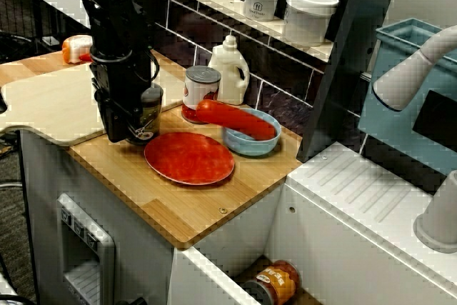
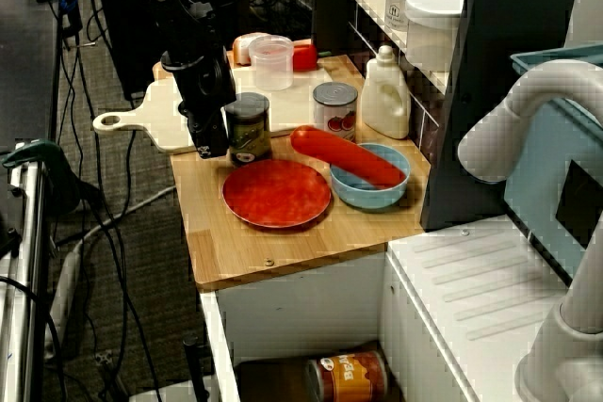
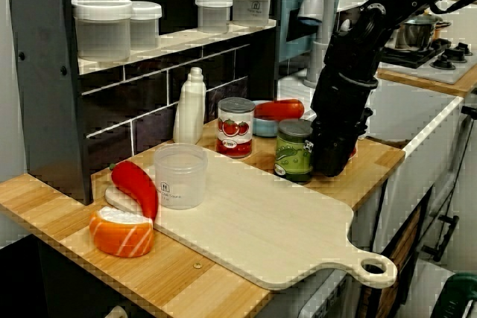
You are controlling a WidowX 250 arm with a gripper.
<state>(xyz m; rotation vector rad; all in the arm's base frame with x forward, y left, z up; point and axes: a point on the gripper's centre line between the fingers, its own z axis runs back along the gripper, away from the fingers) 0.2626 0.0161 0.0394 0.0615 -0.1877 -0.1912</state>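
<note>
One gripper (image 1: 130, 131) is all I steer here, and it hangs low, pressed up against the green can (image 1: 150, 112). From the front view and the side view alike its dark body hides the fingertips, so I cannot tell how wide they stand or whether they clasp the can. The can stands upright on the wooden counter (image 1: 186, 212), at the corner of the pale cutting board (image 1: 50, 101). Just beside the can lies the red plate (image 1: 189, 157). Behind the can stands the tomato tin (image 1: 202, 91), with the white bottle (image 1: 230, 69) next. Farther from the can, the blue bowl (image 1: 246, 148) carries a long red piece (image 1: 235, 119).
</note>
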